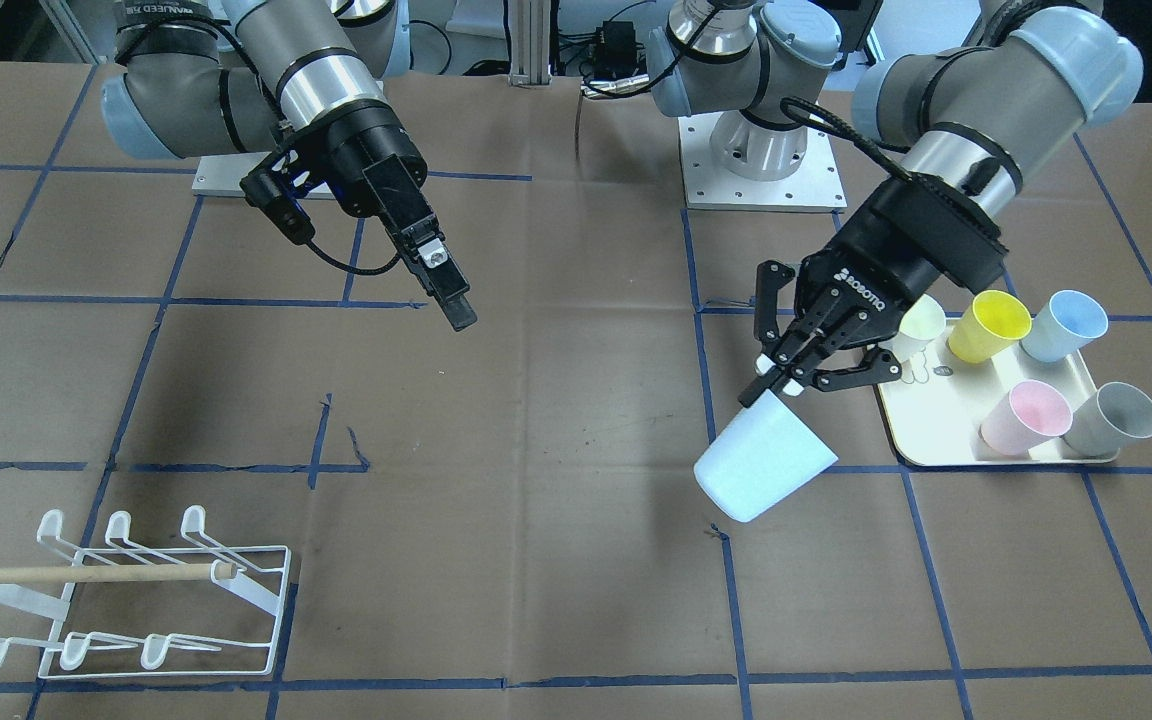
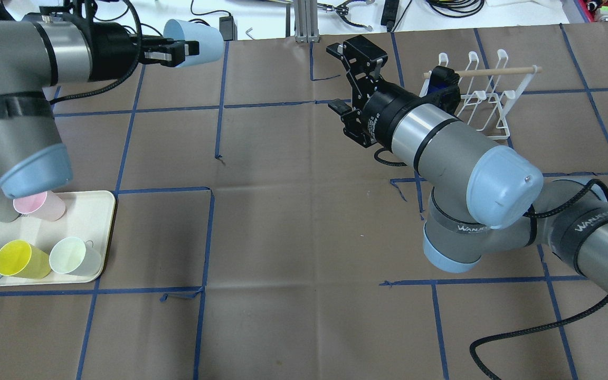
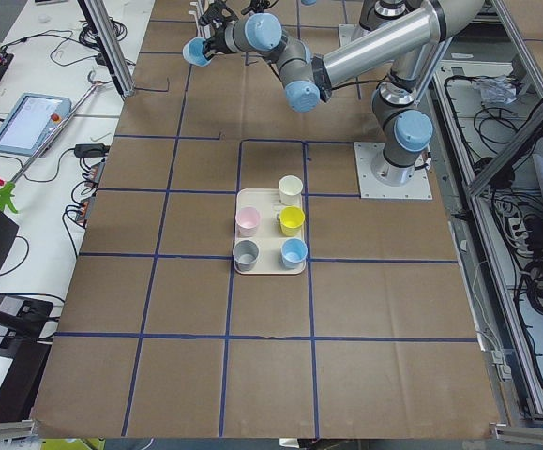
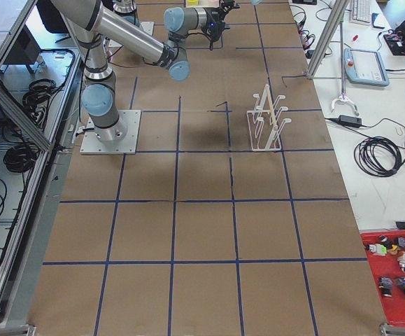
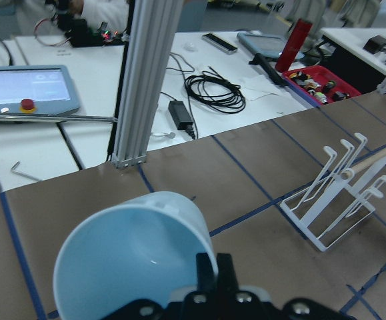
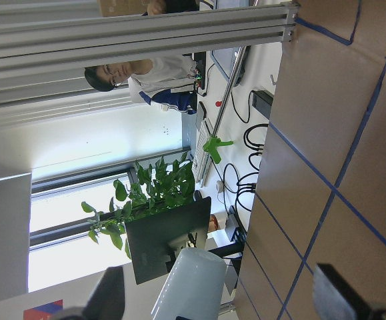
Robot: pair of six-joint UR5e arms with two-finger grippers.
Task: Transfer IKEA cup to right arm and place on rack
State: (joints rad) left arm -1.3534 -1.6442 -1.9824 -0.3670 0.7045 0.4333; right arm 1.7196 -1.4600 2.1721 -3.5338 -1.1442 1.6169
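My left gripper (image 1: pixel 774 385) is shut on the rim of a pale blue cup (image 1: pixel 766 465), with one finger inside it. It holds the cup tilted above the table, base pointing away from the wrist. Both also show in the overhead view: the gripper (image 2: pixel 181 50) and the cup (image 2: pixel 198 37). The left wrist view looks into the cup's mouth (image 5: pixel 133 260). My right gripper (image 2: pixel 334 79) is open and empty, well apart from the cup, which faces it in the right wrist view (image 6: pixel 193 290). The white wire rack (image 1: pixel 126 590) (image 2: pixel 481 89) with a wooden dowel stands beyond the right arm.
A cream tray (image 1: pixel 936 440) beside the left arm holds yellow (image 1: pixel 988 325), blue (image 1: pixel 1064 325), pink (image 1: pixel 1026 415), grey (image 1: pixel 1116 418) and pale green cups. The tray also shows in the overhead view (image 2: pixel 87 211). Blue tape lines cross the brown table cover. A metal post stands at the far edge (image 2: pixel 304 21).
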